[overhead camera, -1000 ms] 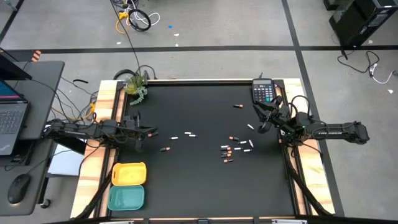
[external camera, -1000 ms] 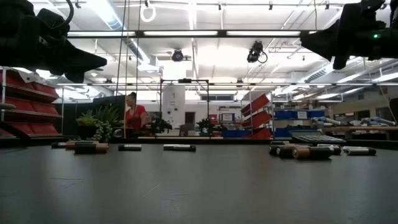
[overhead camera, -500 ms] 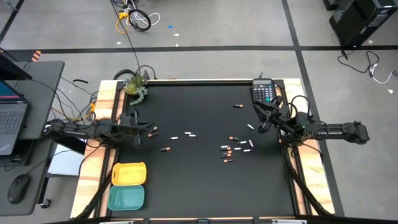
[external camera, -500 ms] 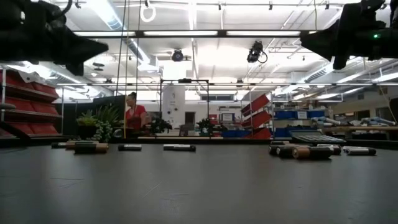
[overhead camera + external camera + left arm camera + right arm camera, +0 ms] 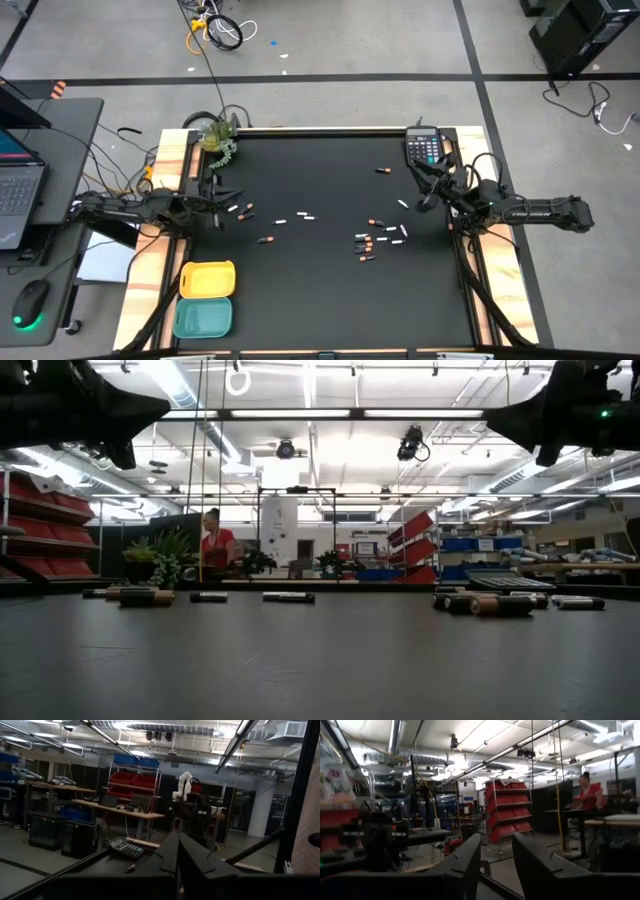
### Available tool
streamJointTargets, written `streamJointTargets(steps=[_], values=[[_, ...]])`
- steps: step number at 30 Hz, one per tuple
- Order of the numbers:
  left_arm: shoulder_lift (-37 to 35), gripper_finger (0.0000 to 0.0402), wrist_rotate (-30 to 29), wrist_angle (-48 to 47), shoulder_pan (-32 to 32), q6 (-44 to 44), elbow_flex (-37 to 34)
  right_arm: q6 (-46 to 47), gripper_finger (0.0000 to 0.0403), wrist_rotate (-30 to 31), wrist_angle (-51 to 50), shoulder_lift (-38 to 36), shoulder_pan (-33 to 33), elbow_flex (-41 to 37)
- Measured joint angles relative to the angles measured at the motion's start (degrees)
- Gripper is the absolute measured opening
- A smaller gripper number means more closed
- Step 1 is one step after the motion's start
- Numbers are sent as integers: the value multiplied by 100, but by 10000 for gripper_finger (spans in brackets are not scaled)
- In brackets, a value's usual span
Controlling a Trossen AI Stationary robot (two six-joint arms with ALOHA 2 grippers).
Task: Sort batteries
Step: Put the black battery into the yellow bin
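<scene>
The batteries lie loose on the black table [image 5: 320,300]: white ones [image 5: 305,215] near the middle, dark ones with orange ends [image 5: 365,245] right of centre, a few [image 5: 243,210] beside my left arm. The low view shows them lying on their sides [image 5: 288,597]. My left gripper [image 5: 215,193] is shut at the table's left edge, raised above it, with nothing in it [image 5: 177,851]. My right gripper [image 5: 425,195] hangs at the right edge with a gap between its fingers and nothing in that gap [image 5: 496,857].
A calculator [image 5: 424,148] lies at the far right corner and a small plant [image 5: 218,136] at the far left corner. A yellow tray [image 5: 207,279] and a teal tray [image 5: 203,318] sit at the near left. A person [image 5: 213,545] stands in the room beyond.
My left gripper has tipped its fingers upward and risen a little, staying shut at the left edge. A few batteries beside it that it covered in the high view now show. My right gripper has kept still.
</scene>
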Motion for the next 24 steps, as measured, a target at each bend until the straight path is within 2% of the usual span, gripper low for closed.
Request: streamJointTargets(steps=[7, 13, 16, 24], values=[[0, 17, -313, 27, 2, -306, -1, 663, 124, -571, 689, 9, 1, 0], [15, 17, -277, -167, 2, -162, -2, 362, 123, -561, 735, 24, -82, 0], [49, 17, -279, -165, 2, -157, -2, 662, 118, -557, 741, 39, -108, 0], [77, 17, -873, -93, 0, -228, -2, 822, 115, -662, 887, 37, -108, 0]])
